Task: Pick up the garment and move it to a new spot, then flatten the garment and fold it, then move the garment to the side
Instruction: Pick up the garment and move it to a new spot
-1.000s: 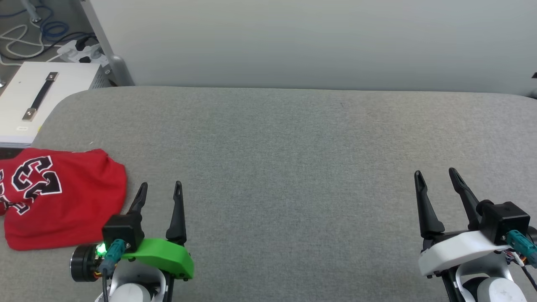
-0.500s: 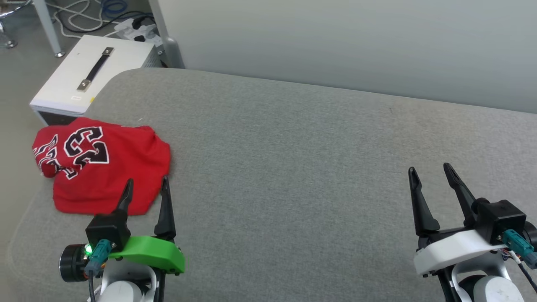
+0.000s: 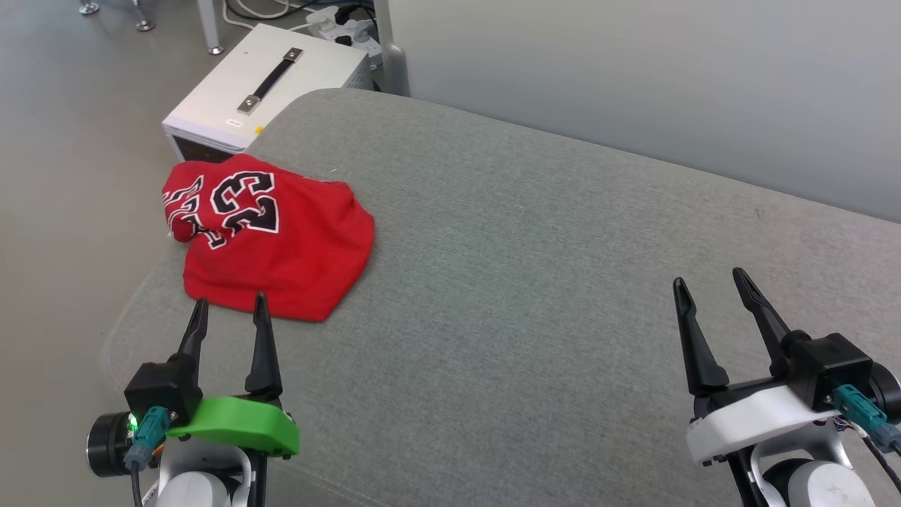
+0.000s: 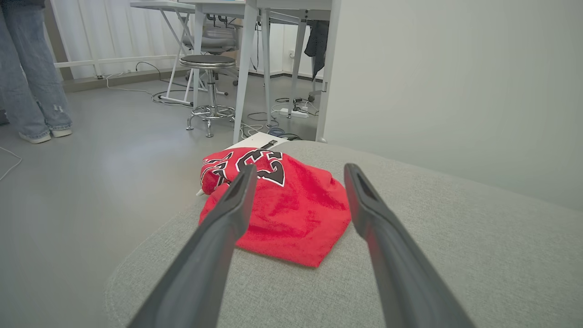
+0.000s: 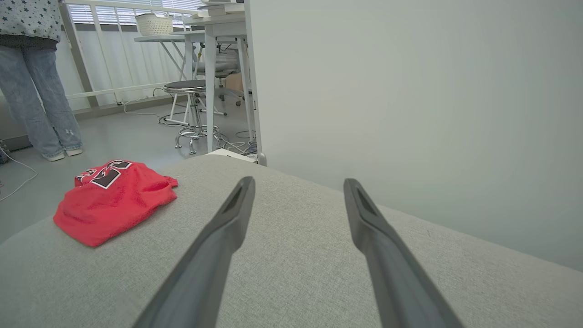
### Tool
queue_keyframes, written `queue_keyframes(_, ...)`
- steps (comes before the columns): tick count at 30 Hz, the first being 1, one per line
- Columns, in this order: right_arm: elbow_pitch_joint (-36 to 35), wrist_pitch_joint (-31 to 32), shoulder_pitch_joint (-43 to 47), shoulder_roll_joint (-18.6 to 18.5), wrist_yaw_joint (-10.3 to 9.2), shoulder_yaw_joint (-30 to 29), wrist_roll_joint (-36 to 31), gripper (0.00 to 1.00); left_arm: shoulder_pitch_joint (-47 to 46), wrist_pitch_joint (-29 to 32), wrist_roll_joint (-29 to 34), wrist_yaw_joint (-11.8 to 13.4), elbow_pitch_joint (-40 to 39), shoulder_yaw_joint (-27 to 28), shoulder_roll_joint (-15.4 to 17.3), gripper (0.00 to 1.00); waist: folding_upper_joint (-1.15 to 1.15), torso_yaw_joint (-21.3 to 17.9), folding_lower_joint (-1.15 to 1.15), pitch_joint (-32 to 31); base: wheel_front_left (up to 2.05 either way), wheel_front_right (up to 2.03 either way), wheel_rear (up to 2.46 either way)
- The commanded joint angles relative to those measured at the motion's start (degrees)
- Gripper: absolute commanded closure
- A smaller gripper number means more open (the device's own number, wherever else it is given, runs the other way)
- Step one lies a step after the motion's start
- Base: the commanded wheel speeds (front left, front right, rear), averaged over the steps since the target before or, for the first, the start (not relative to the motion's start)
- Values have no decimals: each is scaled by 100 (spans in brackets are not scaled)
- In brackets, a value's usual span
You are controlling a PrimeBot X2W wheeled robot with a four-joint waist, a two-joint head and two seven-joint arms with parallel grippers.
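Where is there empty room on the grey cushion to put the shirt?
The wide stretch of cushion between the shirt and the right gripper is bare. The left corner is crowded: the shirt lies there, just ahead of the left gripper.

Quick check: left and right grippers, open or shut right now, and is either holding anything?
Left gripper: open, holding nothing, fingers pointed at the garment.
Right gripper: open, holding nothing, well away from the garment.

The left gripper [image 3: 231,301] hovers with its two dark fingers spread wide, pointing forward. The right gripper [image 3: 709,277] gapes likewise, its fingers parted and leaning slightly left.
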Motion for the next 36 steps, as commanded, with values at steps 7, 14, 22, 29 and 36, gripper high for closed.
queue_keyframes(7, -141, -1, -30, -52, -5, 71, -99, 0, -45, -130, -86, -61, 3, 70, -27, 0, 0, 712, 0, 50, 0, 0, 0)
queue_keyframes(14, -177, -8, -73, -77, -6, 167, -130, 0, -65, -214, -161, -74, 15, 117, -28, 0, 0, 1125, 0, 117, 0, 0, 0)
queue_keyframes(22, -232, -51, -128, -132, -6, 231, -173, 0, -87, -309, -342, -60, 3, 75, -31, 0, 0, 1474, 0, 204, -1, -1, -1)
queue_keyframes(29, -348, -85, -175, -192, -6, 275, -131, 0, -133, -402, -444, -5, 10, 44, -33, 0, 0, 1706, 0, 289, -3, -3, -3)
queue_keyframes(36, -352, -105, -176, -219, -6, 265, -86, 0, -140, -402, -436, 33, -7, 25, -33, 0, 0, 1702, 0, 291, -2, -2, -2)
